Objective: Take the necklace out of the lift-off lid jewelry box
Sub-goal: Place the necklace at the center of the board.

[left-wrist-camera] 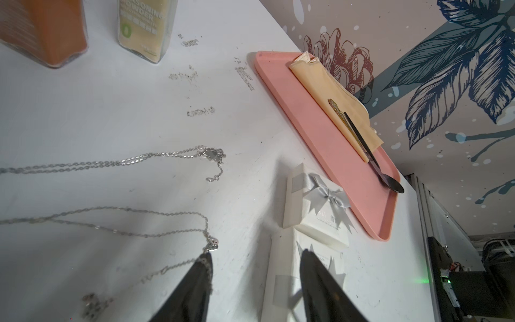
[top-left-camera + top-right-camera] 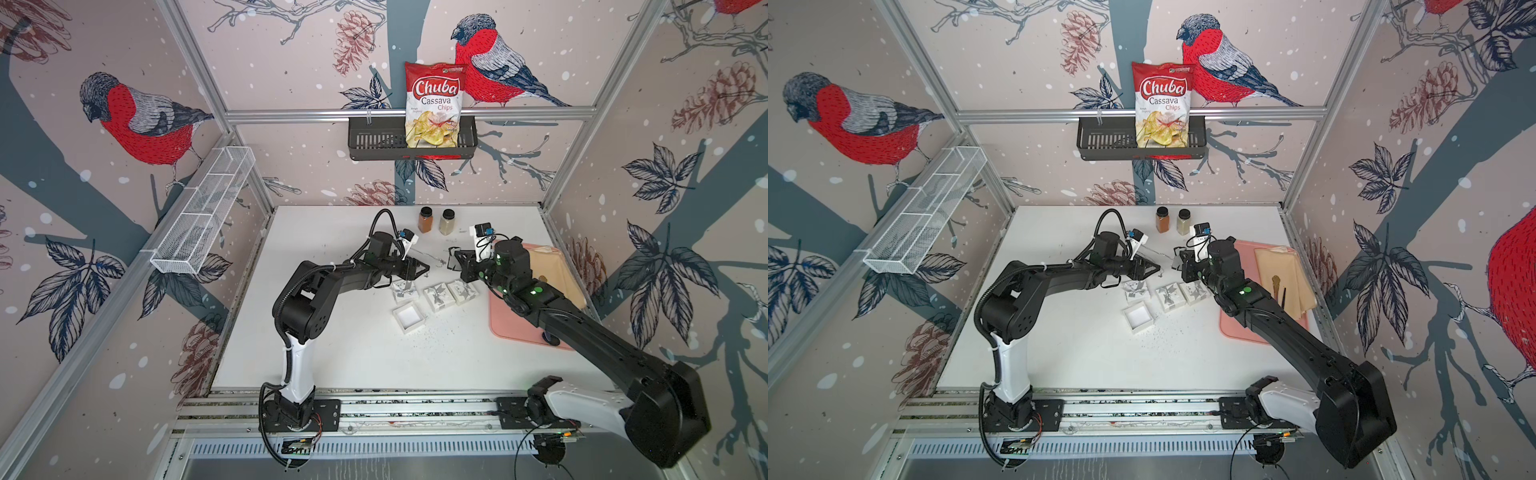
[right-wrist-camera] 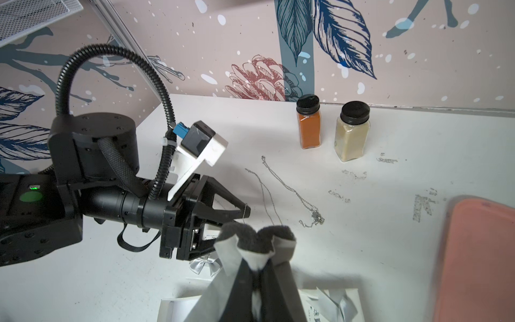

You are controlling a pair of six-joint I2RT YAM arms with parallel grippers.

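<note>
Partly, the necklace (image 1: 212, 247) runs out of the left wrist view.

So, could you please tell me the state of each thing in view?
Left gripper: open.
Right gripper: shut on grey foam insert.
Thin silver chain necklace: out, lying on white table, touching a left finger.
White square cardboard box: lid off, empty.
Two bow-topped white boxes: closed.
Black-capped glass spice jars: upright, capped.

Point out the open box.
In a top view the open box lies just nearer the robot than the row of bowed boxes, at its left end.
</note>
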